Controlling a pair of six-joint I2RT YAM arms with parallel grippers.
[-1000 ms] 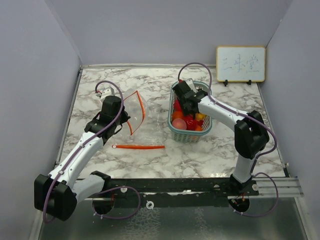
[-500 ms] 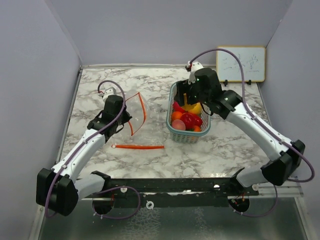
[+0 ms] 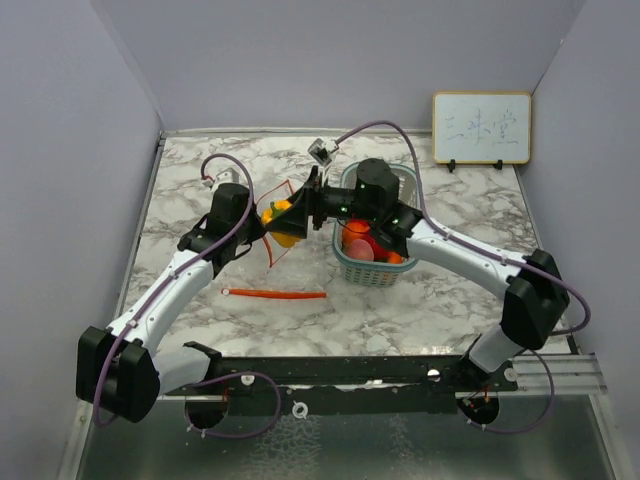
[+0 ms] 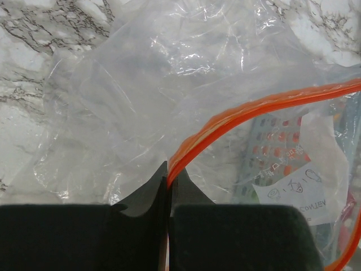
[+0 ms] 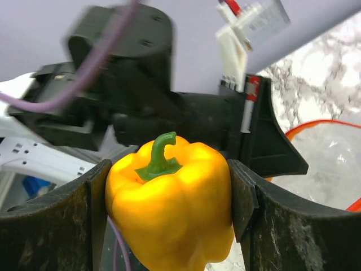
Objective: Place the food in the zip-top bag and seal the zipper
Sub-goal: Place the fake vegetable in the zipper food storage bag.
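Showing a marble table (image 3: 450,300) with a teal basket (image 3: 372,277) right of centre, holding red, orange and pink food (image 3: 372,243). Pinching the zipper (image 4: 316,92) of the zip-top bag (image 4: 141,84) between the closed fingers of the left gripper (image 4: 168,172), lifting the mouth left of the basket. Clamping 1 yellow pepper (image 5: 169,209) in the right gripper (image 5: 169,186) at that mouth. Hiding the bag's interior behind both grippers from above, so no telling whether the pepper is inside; cropping its underside in the right wrist view.
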